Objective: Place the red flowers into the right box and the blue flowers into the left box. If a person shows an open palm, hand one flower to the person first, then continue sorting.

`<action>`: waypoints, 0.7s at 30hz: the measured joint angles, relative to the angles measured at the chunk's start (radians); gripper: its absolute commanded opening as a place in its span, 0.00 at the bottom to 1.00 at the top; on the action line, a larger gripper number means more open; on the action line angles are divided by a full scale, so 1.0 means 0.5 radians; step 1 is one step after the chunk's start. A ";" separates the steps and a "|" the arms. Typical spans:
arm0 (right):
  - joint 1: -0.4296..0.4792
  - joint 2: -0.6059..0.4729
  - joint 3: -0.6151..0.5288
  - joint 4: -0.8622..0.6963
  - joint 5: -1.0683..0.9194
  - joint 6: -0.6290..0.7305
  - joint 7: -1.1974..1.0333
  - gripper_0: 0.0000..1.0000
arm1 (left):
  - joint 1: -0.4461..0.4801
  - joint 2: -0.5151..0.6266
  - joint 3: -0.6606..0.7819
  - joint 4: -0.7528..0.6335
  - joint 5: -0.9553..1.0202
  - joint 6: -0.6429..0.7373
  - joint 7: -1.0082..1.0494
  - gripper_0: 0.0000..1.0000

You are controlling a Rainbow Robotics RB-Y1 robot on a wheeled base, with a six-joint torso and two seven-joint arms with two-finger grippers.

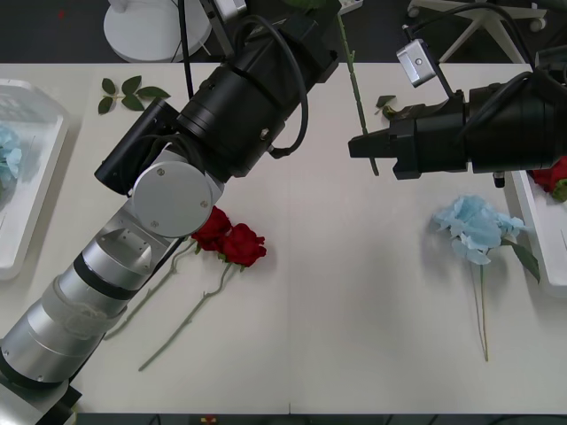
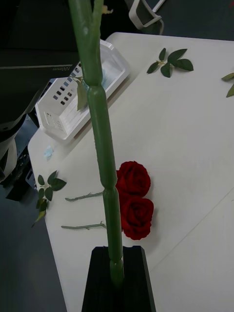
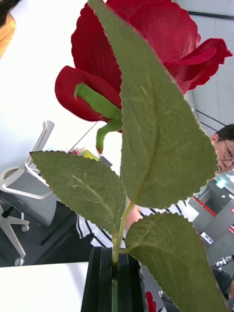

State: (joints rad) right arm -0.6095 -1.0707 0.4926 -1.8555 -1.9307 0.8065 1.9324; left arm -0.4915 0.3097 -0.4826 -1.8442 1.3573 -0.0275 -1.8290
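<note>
Fingers of the right gripper [image 1: 359, 145] are clamped on the lower part of a green stem [image 1: 354, 88], whose tip pokes out just past them toward the robot. The stem belongs to the held rose [image 3: 146, 39]. The left gripper [image 3: 113, 280] pinches the same stem higher up, just under the leaves, with the bloom beyond its fingertips. The left arm crosses the table diagonally, so its bulk fills the room to the robot's left of the right gripper.

Two red roses [image 1: 230, 239] lie side by side on the table, below the left arm's elbow and well to the left of the right gripper, blooms touching. A blue flower [image 1: 474, 226] lies nearer the robot than the right gripper and to its right, its leaf near the rim of the right box [image 1: 542, 243]. That box sits under the right arm's wrist and holds a red bloom [image 1: 555, 175]. The left box [image 1: 40, 186] is at the far left table edge, well apart from both grippers, with a blue cluster [image 1: 7, 155] inside. Bare tabletop [image 1: 354, 301] lies between the two roses and the blue flower.
</note>
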 measured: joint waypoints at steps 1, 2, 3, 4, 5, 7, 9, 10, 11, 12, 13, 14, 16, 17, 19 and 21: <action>0.000 0.000 0.000 0.000 0.000 0.000 0.000 0.00 | 0.000 0.000 0.000 0.000 0.000 0.000 0.000 0.00; 0.000 0.000 0.000 0.000 0.000 0.000 0.000 0.00 | 0.000 0.000 0.000 0.000 0.000 0.000 0.000 0.00; 0.000 0.000 0.000 0.000 0.000 0.000 0.000 0.00 | 0.000 0.000 0.000 0.000 0.000 0.000 0.000 0.00; 0.000 0.000 0.000 0.000 0.000 0.000 0.000 0.00 | 0.000 0.000 0.000 0.000 0.000 0.000 0.000 0.00; 0.000 0.000 0.000 0.000 0.000 0.000 0.000 0.00 | 0.000 0.000 0.000 0.000 0.000 0.000 0.000 0.00; 0.000 0.000 0.000 0.000 0.000 0.000 0.000 0.00 | 0.000 0.000 0.000 0.000 0.000 0.000 0.000 0.00; 0.000 0.000 0.000 0.000 0.000 0.000 0.000 0.00 | 0.000 0.000 0.000 0.000 0.000 0.000 0.000 0.00; 0.000 0.000 0.000 0.000 0.000 0.000 -0.001 0.00 | 0.000 0.000 0.000 0.000 0.000 0.000 0.000 0.00; 0.000 0.000 0.000 0.000 0.000 0.000 -0.001 0.00 | 0.000 0.000 0.000 0.000 0.000 0.000 0.000 0.00; 0.000 0.000 0.000 0.000 0.000 0.000 -0.001 0.00 | 0.000 0.000 0.000 0.000 0.000 0.000 0.000 0.00; 0.000 0.000 0.000 0.000 0.000 0.000 -0.001 0.00 | 0.000 0.000 0.000 0.000 0.000 0.000 0.000 0.42; 0.000 0.000 0.000 0.000 0.000 0.000 -0.001 0.00 | 0.000 0.000 0.000 0.000 0.000 0.000 0.000 0.82; -0.001 0.000 0.000 0.000 0.000 -0.001 -0.001 0.00 | 0.000 0.000 0.000 0.000 0.000 0.000 0.000 1.00; -0.002 0.000 0.000 0.000 0.000 -0.001 -0.001 0.00 | 0.000 0.000 0.000 0.000 0.000 0.000 0.000 1.00; -0.005 0.000 0.000 0.000 0.000 -0.002 -0.001 0.00 | 0.000 0.000 0.000 0.000 0.000 0.000 0.000 1.00; -0.007 0.000 0.000 0.000 0.000 -0.002 -0.001 0.00 | 0.000 0.000 0.000 0.000 0.000 0.000 0.000 1.00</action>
State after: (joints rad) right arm -0.6129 -1.0707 0.4926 -1.8555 -1.9306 0.8056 1.9320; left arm -0.4915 0.3097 -0.4826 -1.8442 1.3573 -0.0275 -1.8290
